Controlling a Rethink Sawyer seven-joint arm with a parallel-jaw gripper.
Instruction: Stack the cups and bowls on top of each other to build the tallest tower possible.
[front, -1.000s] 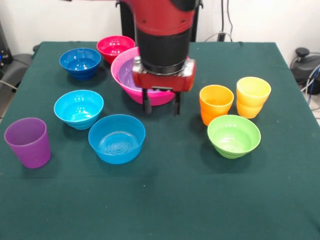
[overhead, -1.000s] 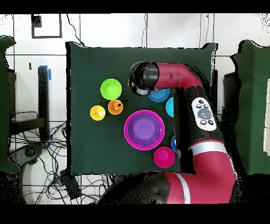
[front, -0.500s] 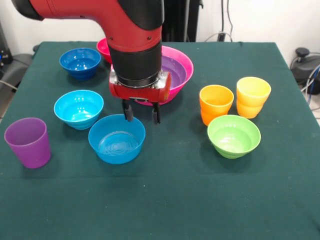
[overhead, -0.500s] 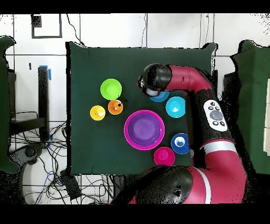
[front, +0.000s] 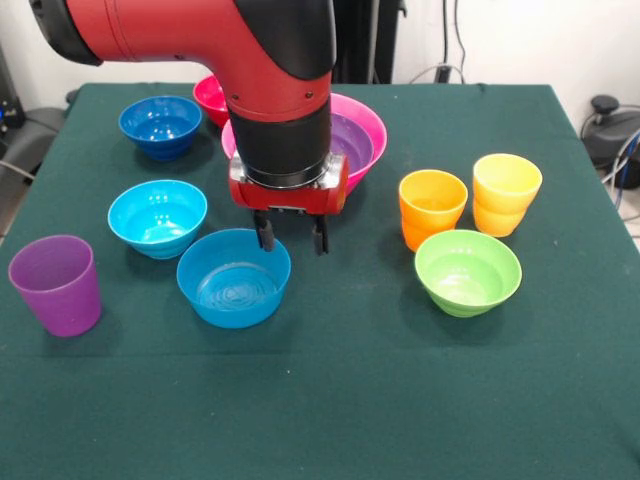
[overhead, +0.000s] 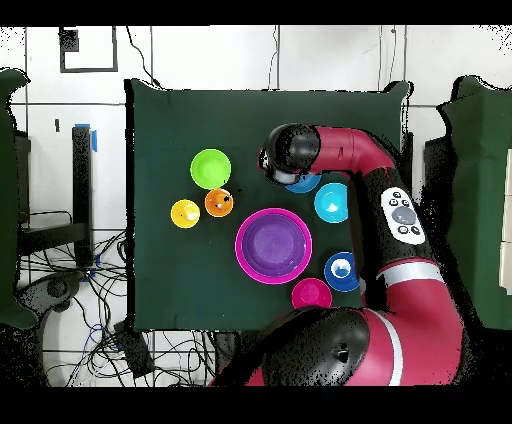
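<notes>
Jaws: spread apart and empty; the gripper (front: 291, 231) hangs with fingers pointing straight down, just above the far right rim of the mid blue bowl (front: 234, 277).
Arm: the red and black arm (front: 250, 60) comes in from the 10 o'clock side of the front view and turns down to the gripper, hiding part of the tower.
Tower: the hot-pink bowl (front: 366, 140) stands mouth up with the large purple bowl (front: 348, 135) nested inside it, axis upright; it sits at 12 o'clock from the gripper in the front view.
Mid blue bowl: mouth up, alone on the green table (front: 330, 400), at 7 o'clock from the gripper.
Lime green bowl (front: 467, 271): mouth up, at 3 o'clock from the gripper, just in front of the two cups.
Cyan bowl (front: 157, 216): mouth up, at 10 o'clock from the mid blue bowl.
Dark blue bowl (front: 160, 124): mouth up, near the far left of the table.
Red-pink bowl (front: 208, 93): mouth up, mostly hidden behind the arm.
Purple cup (front: 56, 284): upright, wide end up, at 9 o'clock from the mid blue bowl.
Orange cup (front: 431, 207): upright, just beside the yellow cup (front: 505, 192), which is also upright.
</notes>
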